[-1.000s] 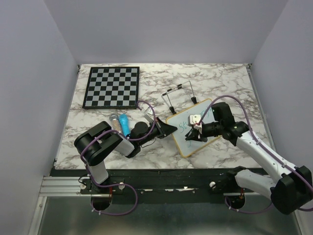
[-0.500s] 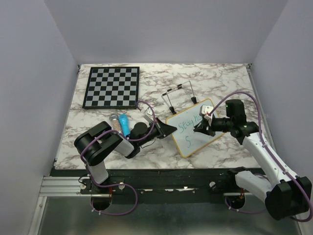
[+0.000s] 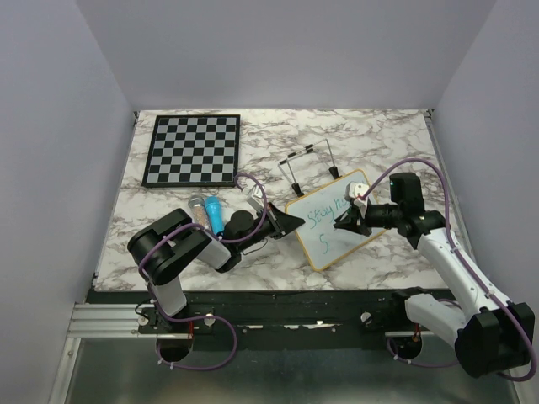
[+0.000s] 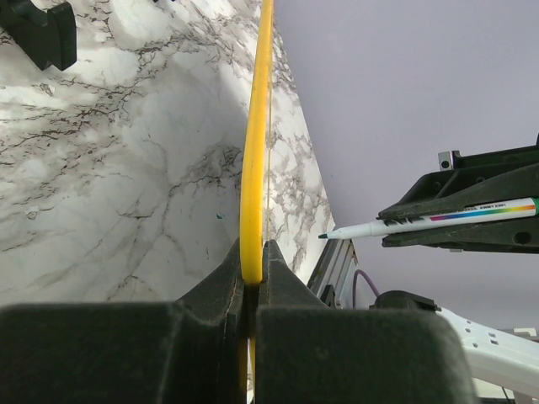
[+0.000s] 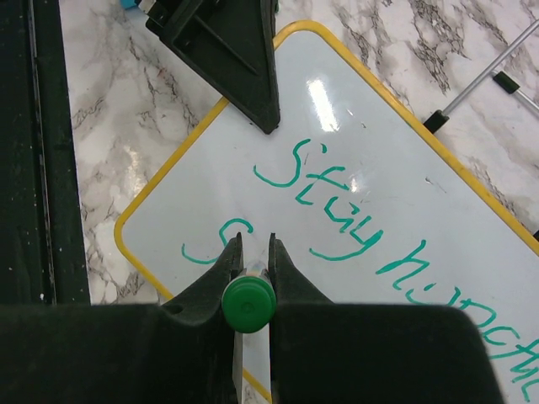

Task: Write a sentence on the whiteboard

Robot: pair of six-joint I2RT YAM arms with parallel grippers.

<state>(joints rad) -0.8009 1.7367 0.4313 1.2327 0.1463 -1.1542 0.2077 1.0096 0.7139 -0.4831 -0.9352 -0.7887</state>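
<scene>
Whiteboard: yellow-framed, held up and skewed above the marbled worktop, right of centre, between the two arms.

Sentence: green. The top line reads "Stay" and then a word starting "hy", which runs off the edge of the wrist view. Of the second line only an "S" shows, low on the board near its left corner.

Left fingers: pressed together on the board's left rim, holding it up. The left wrist view shows the frame edge-on, nipped between them.

Right fingers: pinching the marker, green cap end up toward the wrist camera. They sit over the middle of the board. From the left wrist, the tip hangs apart from the writing face.

Step in hand, as I judge it: second line, between strokes, with one letter down.

Next move calls for lowering the tip just right of the "S" with light contact, while the left hold keeps the board from sliding.

Farther out: wire stand behind the board, chessboard in the far left corner.
</scene>
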